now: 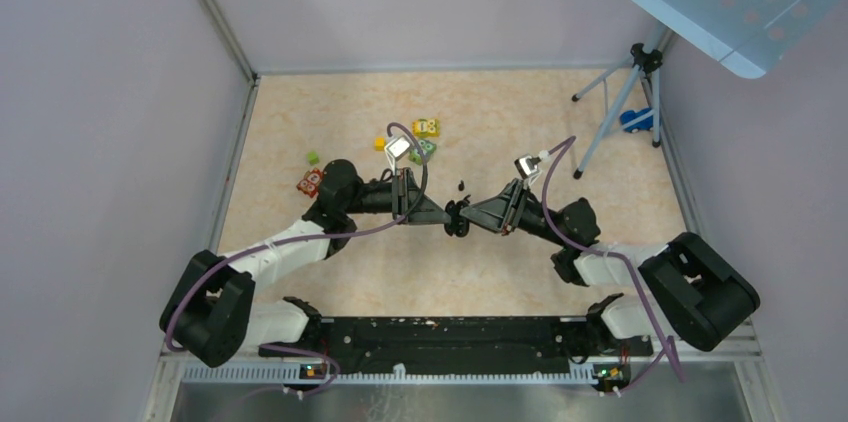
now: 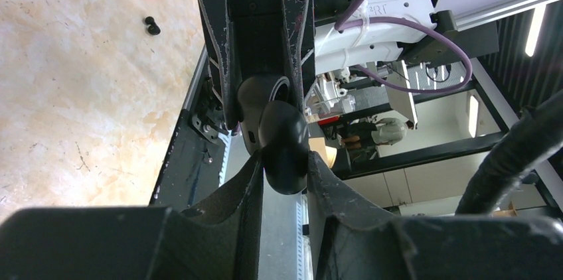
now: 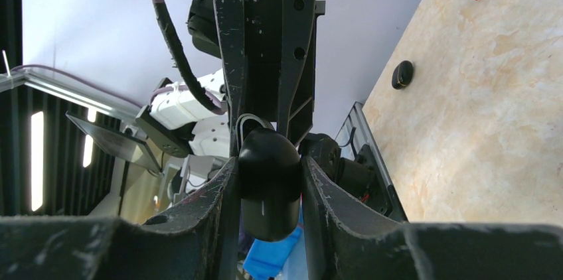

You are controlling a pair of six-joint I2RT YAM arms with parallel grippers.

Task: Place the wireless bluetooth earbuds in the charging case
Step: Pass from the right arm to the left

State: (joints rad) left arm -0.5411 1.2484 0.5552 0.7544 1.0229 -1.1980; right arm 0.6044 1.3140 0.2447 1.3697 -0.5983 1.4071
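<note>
I have both arms reaching in over the middle of the table (image 1: 500,277), their tips meeting head-on. The charging case (image 2: 282,144) hangs between them, lifted off the table, about centred left to right and nearer the arm bases than the far wall.

On the left wrist camera the left fingers (image 2: 229,197) stand narrow and press against both sides of the rounded black part closest to that lens. The right fingers (image 3: 216,194) are pinched on the case in the same way, one on each flank, with only the case's own width between them. So each arm has a grip on it from opposite ends.

From the left wrist the case reads as two rounded parts set at an angle, one in each grip. I cannot tell how far it is hinged open.

One earbud (image 1: 461,184) lies on the table just beyond the case, on the far side, touching nothing. Farther off to the far left sit the toy blocks (image 1: 425,128), and a red block (image 1: 310,182) lies beside the left arm. A tripod (image 1: 625,102) stands at the far right.
</note>
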